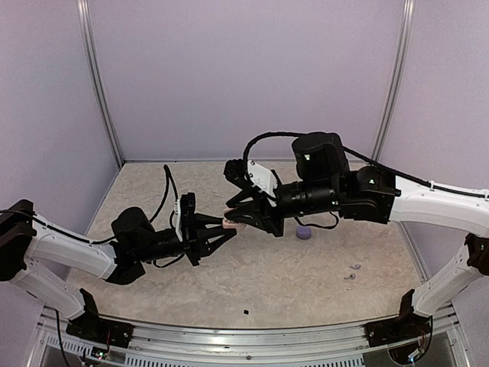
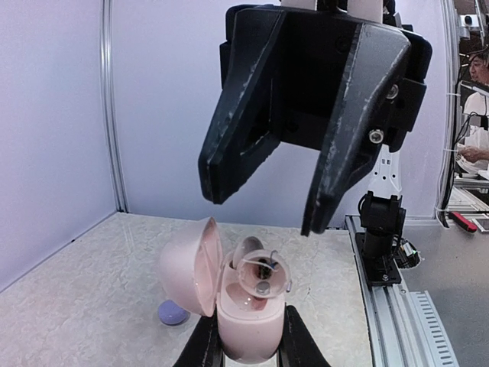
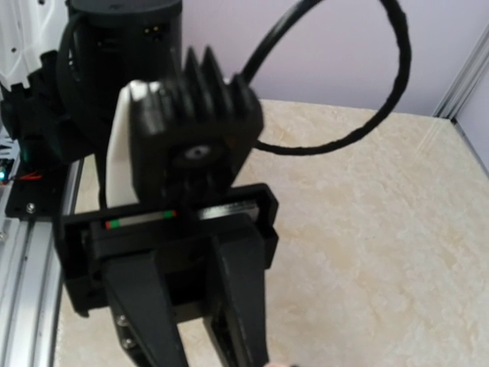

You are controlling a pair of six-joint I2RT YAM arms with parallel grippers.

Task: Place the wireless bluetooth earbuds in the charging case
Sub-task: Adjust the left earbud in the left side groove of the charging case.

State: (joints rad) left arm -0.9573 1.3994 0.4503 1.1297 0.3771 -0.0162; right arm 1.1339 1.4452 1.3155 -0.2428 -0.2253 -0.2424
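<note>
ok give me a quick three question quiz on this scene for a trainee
1. True or false: the pink case gripped by the left tool has its lid shut.
2. Which tool hangs open just above that case? A) left tool B) right tool C) neither
3. Fill in: the lilac case lies on the ____, apart from both tools.

Key
1. False: the lid is swung open and an earbud shows inside.
2. B
3. table
</note>
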